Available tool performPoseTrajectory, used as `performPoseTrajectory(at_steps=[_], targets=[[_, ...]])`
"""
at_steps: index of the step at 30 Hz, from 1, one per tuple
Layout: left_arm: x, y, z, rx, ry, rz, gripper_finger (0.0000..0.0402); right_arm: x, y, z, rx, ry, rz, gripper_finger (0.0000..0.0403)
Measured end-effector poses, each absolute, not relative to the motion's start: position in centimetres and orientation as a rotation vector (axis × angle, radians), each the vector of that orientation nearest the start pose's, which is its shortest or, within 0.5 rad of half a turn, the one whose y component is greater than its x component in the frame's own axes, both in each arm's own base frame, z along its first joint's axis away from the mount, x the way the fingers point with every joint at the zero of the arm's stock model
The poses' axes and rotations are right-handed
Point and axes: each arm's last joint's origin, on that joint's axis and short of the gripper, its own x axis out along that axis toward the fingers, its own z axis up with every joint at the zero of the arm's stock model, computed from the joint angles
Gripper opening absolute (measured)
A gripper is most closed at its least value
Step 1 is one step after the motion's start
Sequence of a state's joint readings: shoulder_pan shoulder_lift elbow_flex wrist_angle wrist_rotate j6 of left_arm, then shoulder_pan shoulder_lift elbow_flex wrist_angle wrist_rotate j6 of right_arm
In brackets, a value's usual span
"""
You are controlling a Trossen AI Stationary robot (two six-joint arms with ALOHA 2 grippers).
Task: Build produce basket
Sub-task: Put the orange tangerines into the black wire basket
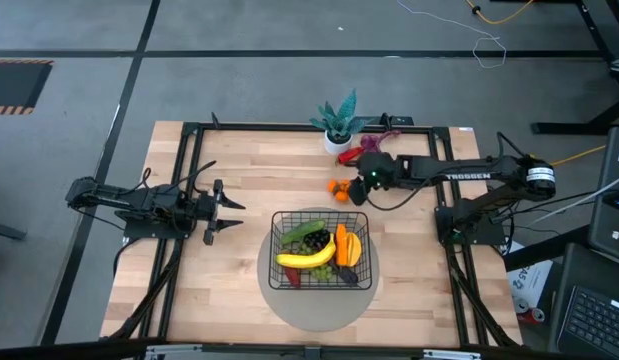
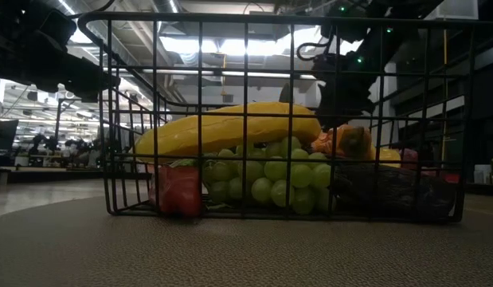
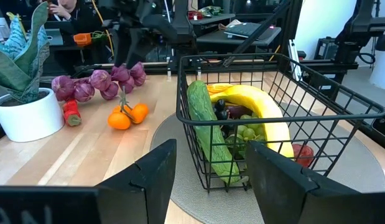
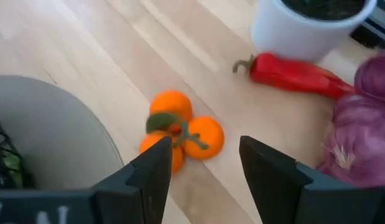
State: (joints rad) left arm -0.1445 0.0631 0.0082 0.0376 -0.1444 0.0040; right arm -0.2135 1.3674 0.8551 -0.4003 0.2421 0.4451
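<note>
The black wire basket (image 1: 320, 250) stands on a round grey disc (image 1: 319, 305). In it lie a banana (image 1: 307, 259), a cucumber (image 1: 299, 233), grapes (image 2: 270, 177) and other toy produce. A cluster of oranges (image 4: 178, 133) lies on the wood beyond the basket, with a red pepper (image 4: 290, 75) and a purple lumpy string (image 4: 366, 118) farther back. My right gripper (image 4: 201, 168) is open and hovers over the oranges, one finger on either side, touching nothing that I can see. My left gripper (image 1: 232, 213) is open and empty, left of the basket, pointing at it (image 3: 211, 168).
A green potted plant in a white pot (image 1: 337, 128) stands at the table's far edge, close to the pepper and the purple string. The black frame rails (image 1: 189, 150) run along the table's edges. Bare wood lies between the left gripper and the basket.
</note>
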Motion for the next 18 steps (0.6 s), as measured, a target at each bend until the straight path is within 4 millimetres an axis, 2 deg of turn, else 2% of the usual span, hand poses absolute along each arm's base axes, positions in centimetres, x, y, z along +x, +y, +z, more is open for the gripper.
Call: performPoseTrajectory(at_steps=[6, 13, 18], targets=[[10.0, -1.0, 16.5, 0.006, 0.017, -0.001, 0.0188, 26.0, -7.6, 21.6, 0.443, 0.826, -0.595, 0.0191], [10.0, -1.0, 16.5, 0.006, 0.017, -0.001, 0.0188, 26.8, -8.6, 19.3, 0.477, 0.913, -0.565, 0.0191], [10.0, -1.0, 16.5, 0.006, 0.016, -0.001, 0.0188, 27.4, -8.9, 18.6, 0.483, 0.900, -0.557, 0.0191]])
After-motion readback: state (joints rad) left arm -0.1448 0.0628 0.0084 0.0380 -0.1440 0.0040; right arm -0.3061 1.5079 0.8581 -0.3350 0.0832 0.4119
